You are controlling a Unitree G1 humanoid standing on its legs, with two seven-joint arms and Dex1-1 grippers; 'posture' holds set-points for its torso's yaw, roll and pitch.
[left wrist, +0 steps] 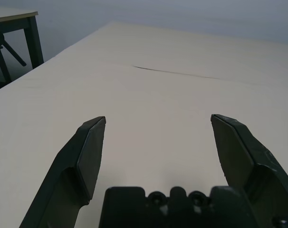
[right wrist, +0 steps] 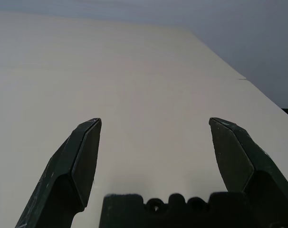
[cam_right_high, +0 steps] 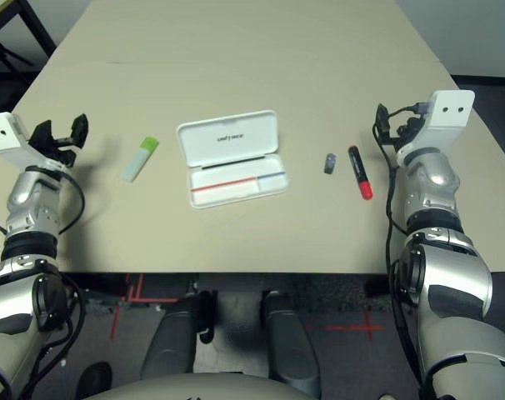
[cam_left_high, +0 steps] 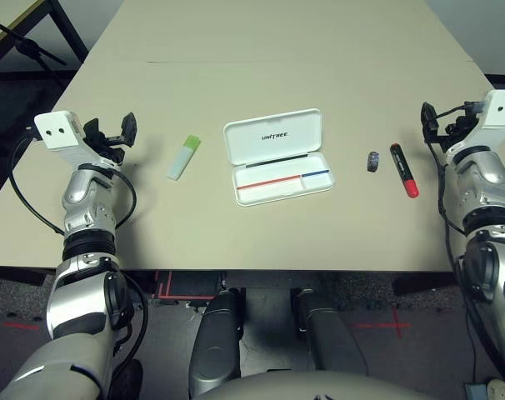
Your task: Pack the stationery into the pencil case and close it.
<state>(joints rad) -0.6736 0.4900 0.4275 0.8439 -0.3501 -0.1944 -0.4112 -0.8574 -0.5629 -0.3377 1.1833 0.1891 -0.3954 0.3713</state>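
Black fingers (left wrist: 89,156) on my left gripper (left wrist: 158,161) stand wide apart with nothing between them, and those of my right gripper (right wrist: 156,164) are spread just as wide, also empty. Both hang out to the sides of the white case (cam_left_high: 273,143), the left one beyond the highlighter, the right one beyond the marker.

The highlighter (cam_left_high: 184,157), pale with a green end, lies on the case's left side, between it and my left gripper. It slants, its green end pointing away from me and toward the case. To the right of the case, a little apart from it, I see the dark cylinder (cam_left_high: 372,162). Just beside that, farther from the case, lies the marker (cam_left_high: 404,171), its red end nearer to me and its black end pointing away.

The case itself rests open on the worktop (cam_left_high: 319,237), its lid raised on the side away from me and marked UNITREE in black. A red line and a blue one run along the inside of its base, and none of the three pieces is in it. Left of the case and well beyond it, past the worktop's edge, I see part of another table (left wrist: 13,18).
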